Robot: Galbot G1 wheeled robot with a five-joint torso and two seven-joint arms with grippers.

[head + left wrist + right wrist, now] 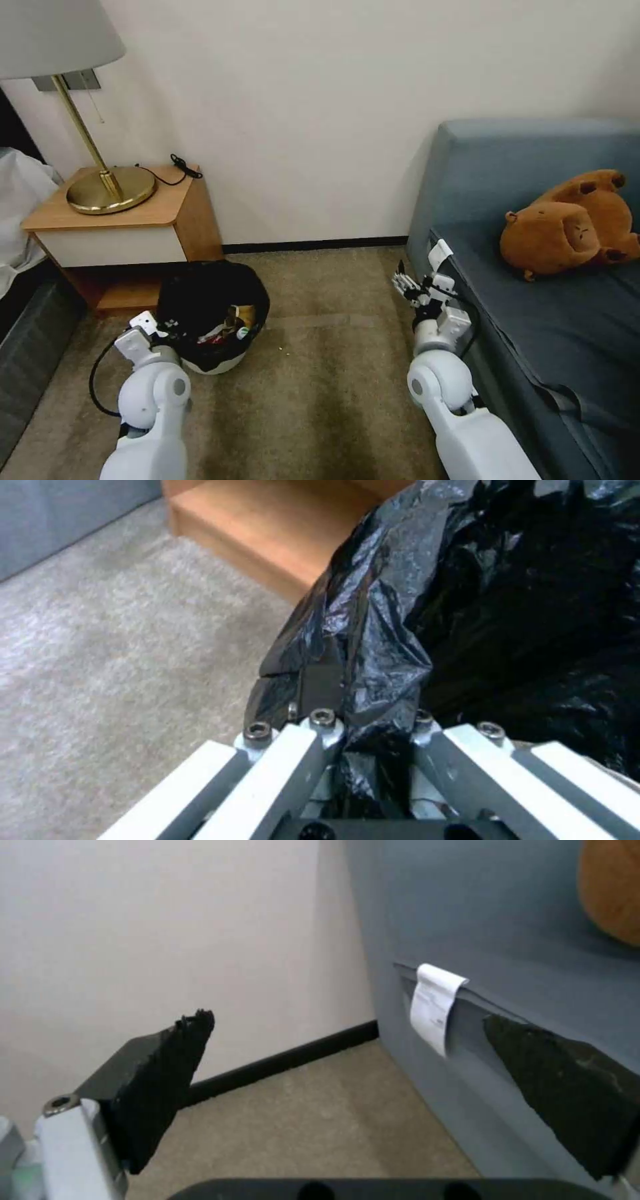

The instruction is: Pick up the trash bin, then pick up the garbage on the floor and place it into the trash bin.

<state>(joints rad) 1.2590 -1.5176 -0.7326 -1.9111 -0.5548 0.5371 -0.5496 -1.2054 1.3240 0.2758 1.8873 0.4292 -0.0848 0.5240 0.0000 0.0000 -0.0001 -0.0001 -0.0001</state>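
The trash bin [215,363], white with a black bag liner [200,293], sits tilted in front of the nightstand with its mouth facing me. Garbage [230,328] lies inside it: a red packet, a yellow-brown wrapper and a small bottle. My left gripper [162,328] is at the bin's near left rim. In the left wrist view this gripper [347,685] is shut on the bag-covered rim [380,630]. My right gripper [408,283] hangs open and empty beside the sofa's left side, its two dark pads [167,1085] wide apart.
A wooden nightstand [133,220] with a brass lamp [110,190] stands behind the bin. A bed edge [27,327] lies at the left. A blue sofa [533,320] with a brown plush toy [573,227] is at the right. Open carpet [320,373] lies between.
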